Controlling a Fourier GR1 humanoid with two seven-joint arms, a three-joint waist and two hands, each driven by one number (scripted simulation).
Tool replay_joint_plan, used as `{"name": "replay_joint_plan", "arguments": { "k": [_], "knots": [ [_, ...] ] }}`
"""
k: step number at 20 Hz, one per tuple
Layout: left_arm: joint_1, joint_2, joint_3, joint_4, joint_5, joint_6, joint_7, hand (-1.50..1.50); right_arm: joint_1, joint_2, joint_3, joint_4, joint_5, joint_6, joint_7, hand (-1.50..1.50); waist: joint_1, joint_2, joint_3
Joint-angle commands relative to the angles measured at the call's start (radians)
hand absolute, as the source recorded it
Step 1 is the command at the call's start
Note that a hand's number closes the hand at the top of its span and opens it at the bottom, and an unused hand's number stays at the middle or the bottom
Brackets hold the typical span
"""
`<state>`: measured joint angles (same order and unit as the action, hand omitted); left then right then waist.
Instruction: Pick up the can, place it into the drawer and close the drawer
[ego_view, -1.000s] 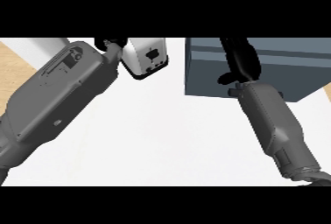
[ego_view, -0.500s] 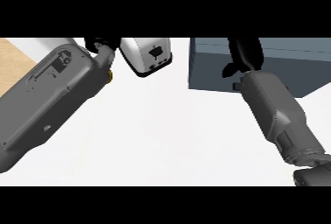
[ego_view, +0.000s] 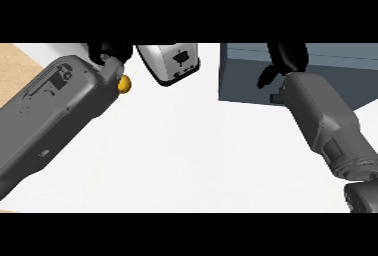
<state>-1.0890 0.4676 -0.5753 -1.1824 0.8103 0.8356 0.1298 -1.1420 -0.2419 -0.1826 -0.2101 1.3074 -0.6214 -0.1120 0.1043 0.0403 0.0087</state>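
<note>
A white toaster (ego_view: 171, 62) with dark trim stood tilted at the far edge of the white desk (ego_view: 192, 160). A strip of pale wood floor (ego_view: 21, 62) showed beyond the desk's left edge.

white counter (ego_view: 192, 150) — evenly lit | tan wood strip (ego_view: 18, 57) at left

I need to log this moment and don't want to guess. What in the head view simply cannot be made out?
- Can: not identifiable; only a small yellow piece peeks out beside the left forearm.
- Left hand: cut off by the view's top edge, so its fingers are unreadable.
- Right hand: partly cut off at the top; any contents unseen.
- Grey drawer unit: open or closed is unclear; the right forearm covers part.
</note>
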Motion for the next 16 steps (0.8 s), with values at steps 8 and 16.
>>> {"name": "replay_joint_plan", "arguments": {
  "k": [8, 16],
  "knots": [
    [0.012, 0.024, -0.001, -0.034, -0.013, 0.002, 0.035, -1.50, -0.102, 0.074, -0.271, 0.005, -0.306, 0.169, -0.204, -1.50, 0.014, -0.005, -0.001],
    [0.046, 0.023, 0.003, -0.108, -0.013, 0.031, 0.061, -1.50, -0.091, 0.024, -0.416, 0.005, -0.453, 0.269, -0.334, -1.50, 0.003, -0.011, -0.005]
  ]
}}
